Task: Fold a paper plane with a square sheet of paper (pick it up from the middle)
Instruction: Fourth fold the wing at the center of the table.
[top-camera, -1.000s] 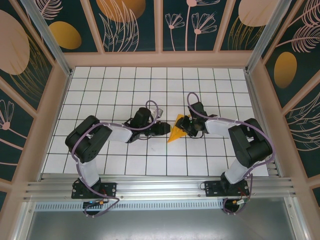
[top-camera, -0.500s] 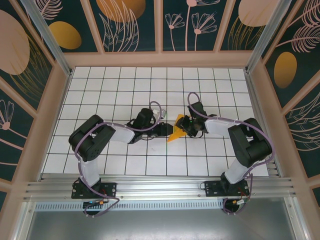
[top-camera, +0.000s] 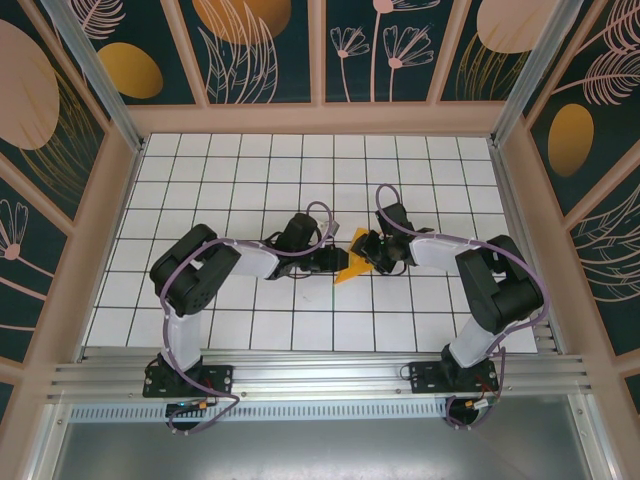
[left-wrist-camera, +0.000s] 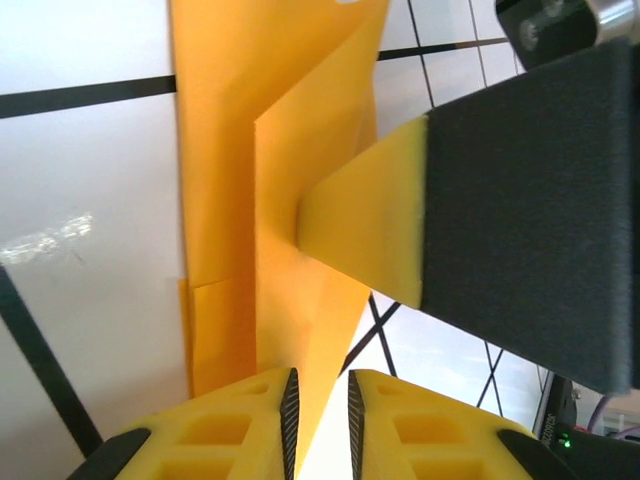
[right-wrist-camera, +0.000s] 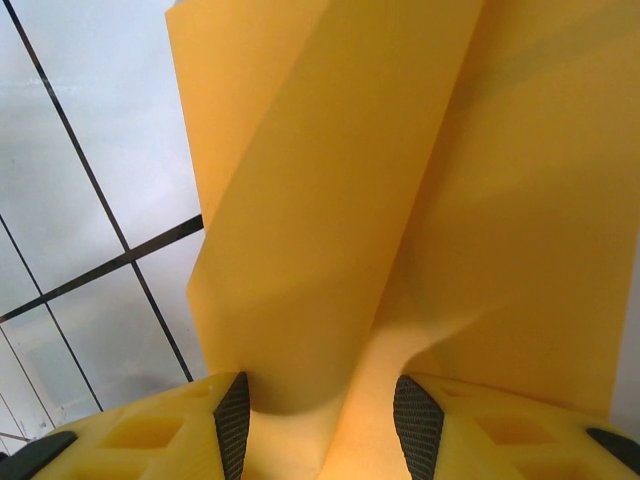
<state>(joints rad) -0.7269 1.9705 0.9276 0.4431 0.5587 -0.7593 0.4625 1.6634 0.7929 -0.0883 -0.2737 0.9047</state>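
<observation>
**A:** Reaching further in than a second ago, the black left arm (top-camera: 205, 270) is sliding its elbow toward the middle of the white tiled counter (top-camera: 250, 180). Its jaws are now coming right up against the left edge of the orange-yellow square sheet of paper (top-camera: 350, 266).

**B:** And the black right arm (top-camera: 480, 280)?

**A:** It is staying where it was, with its jaws at the paper's right side. The paper is not shifting either.

**B:** How are the left jaws standing?

**A:** They are narrowing to a thin slit. In the left wrist view, the paper (left-wrist-camera: 220, 150) is running down into the gap between the two yellow pads (left-wrist-camera: 240, 430). A sliver of white counter is showing through beside it, so they are not clamping yet.

**B:** And the right jaws?

**A:** They are standing about half apart over the paper. In the right wrist view, the paper (right-wrist-camera: 330, 200) is bulging down between the pads (right-wrist-camera: 150, 430), filling the gap. The left wrist camera is also catching one of the right arm's yellow-tipped fingers (left-wrist-camera: 360, 235) pushing flat against a raised flap.

**B:** Where is the paper lying?

**A:** It is sitting near the middle of the counter, between the two arms. It is partly folded and creased, and it is narrowing to a point toward the near edge.
</observation>
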